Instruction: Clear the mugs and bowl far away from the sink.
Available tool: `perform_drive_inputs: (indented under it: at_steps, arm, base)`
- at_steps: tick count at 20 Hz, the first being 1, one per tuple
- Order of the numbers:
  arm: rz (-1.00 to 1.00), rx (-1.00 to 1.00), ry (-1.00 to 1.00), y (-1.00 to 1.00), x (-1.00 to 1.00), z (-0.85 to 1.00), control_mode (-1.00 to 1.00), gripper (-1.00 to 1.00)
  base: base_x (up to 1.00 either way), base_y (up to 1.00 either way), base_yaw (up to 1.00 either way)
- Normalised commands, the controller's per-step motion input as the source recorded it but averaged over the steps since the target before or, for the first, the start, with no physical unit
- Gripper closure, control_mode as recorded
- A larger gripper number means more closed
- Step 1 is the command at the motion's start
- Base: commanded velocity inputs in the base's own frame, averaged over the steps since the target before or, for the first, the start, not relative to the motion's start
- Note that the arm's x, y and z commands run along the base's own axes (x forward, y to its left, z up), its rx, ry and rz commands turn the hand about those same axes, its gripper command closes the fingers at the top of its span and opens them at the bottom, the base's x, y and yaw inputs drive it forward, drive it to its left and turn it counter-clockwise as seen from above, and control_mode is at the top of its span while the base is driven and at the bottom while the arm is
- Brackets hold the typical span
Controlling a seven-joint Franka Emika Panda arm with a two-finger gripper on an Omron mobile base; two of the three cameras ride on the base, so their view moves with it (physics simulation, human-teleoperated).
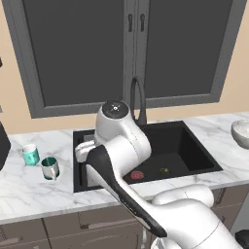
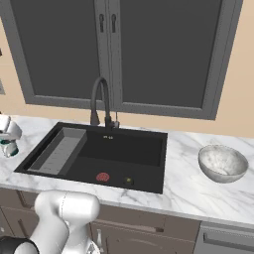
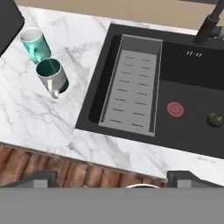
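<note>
While the white marble table (image 1: pixel 44 194) carries everything, the large black rectangular sink (image 2: pixel 124 154) sits at its centre, with the pale off-white round bowl (image 2: pixel 222 163) well to its right and the silvery grey mug with teal inside (image 3: pixel 52 77) just beside the bright turquoise mug (image 3: pixel 35 44) to its left. The end effector (image 3: pixel 113 177) is released, jaws wide, holding nothing; a sound approach would descend squarely over one mug's rim, avoiding its neighbour.
</note>
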Motion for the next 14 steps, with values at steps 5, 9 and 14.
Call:
perform_drive_inputs:
  at_steps: [5,9,14]
  arm:
    - [0.02,0.0,0.0,0.96,-0.05,-0.18,-1.0,-1.0]
    - [0.06,0.0,0.0,0.78,0.0,-0.18,-1.0,-1.0]
    - [0.19,0.0,0.0,0.26,0.0,-0.38,-1.0,-1.0]
  base:
    - [0.0,0.0,0.0]
    - [0.0,0.0,0.0]
    - [0.0,0.0,0.0]
